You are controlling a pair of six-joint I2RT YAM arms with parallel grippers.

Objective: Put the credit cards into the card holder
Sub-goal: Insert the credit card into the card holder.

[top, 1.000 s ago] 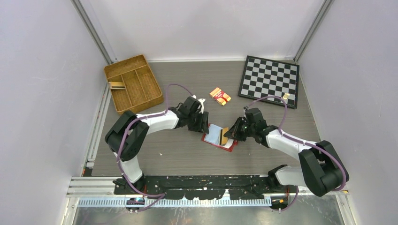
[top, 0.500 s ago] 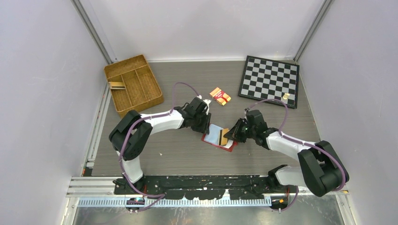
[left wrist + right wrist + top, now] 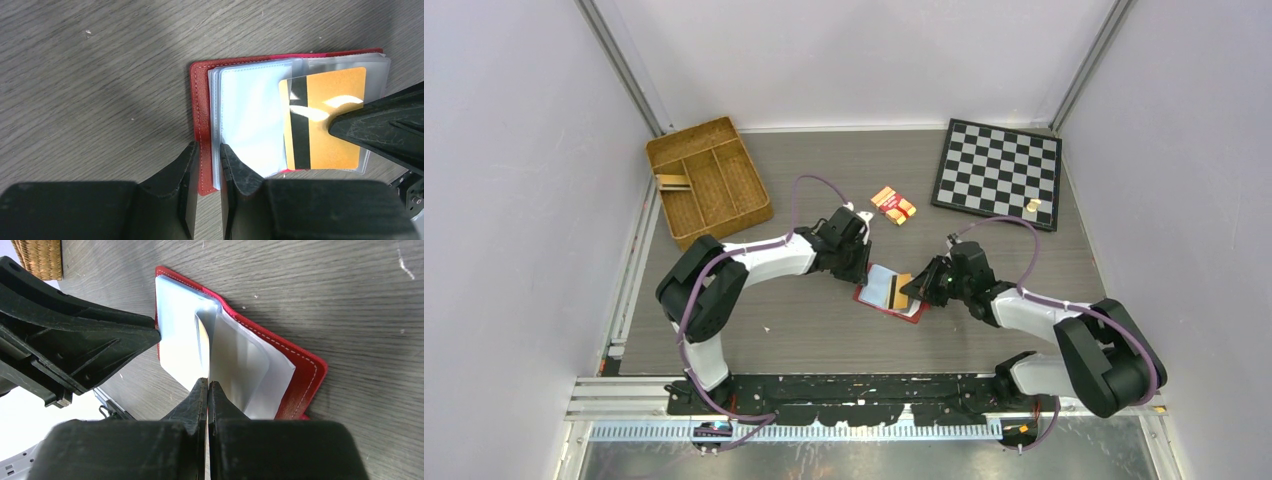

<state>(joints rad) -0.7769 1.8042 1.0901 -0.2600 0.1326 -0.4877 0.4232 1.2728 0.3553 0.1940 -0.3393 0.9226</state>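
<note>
Top external: left tool (image 3: pixel 855 264), jaws narrowly parted astride card holder (image 3: pixel 879 285) left edge; grip cannot be told. Card holder lies open, mid-tabletop (image 3: pixel 824 330). Credit card (image 3: pixel 902 291), orange, dark-striped, over the clear sleeves. Right tool (image 3: pixel 921 284) clenched on credit card's right edge.

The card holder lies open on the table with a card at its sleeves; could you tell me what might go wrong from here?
1. The left pincer straddles only the cover edge of the card holder, so a push from the credit card might slide or swivel it.
2. The right pincer pinches the card by one thin edge; it could twist and snag on the clear sleeves instead of entering.
</note>
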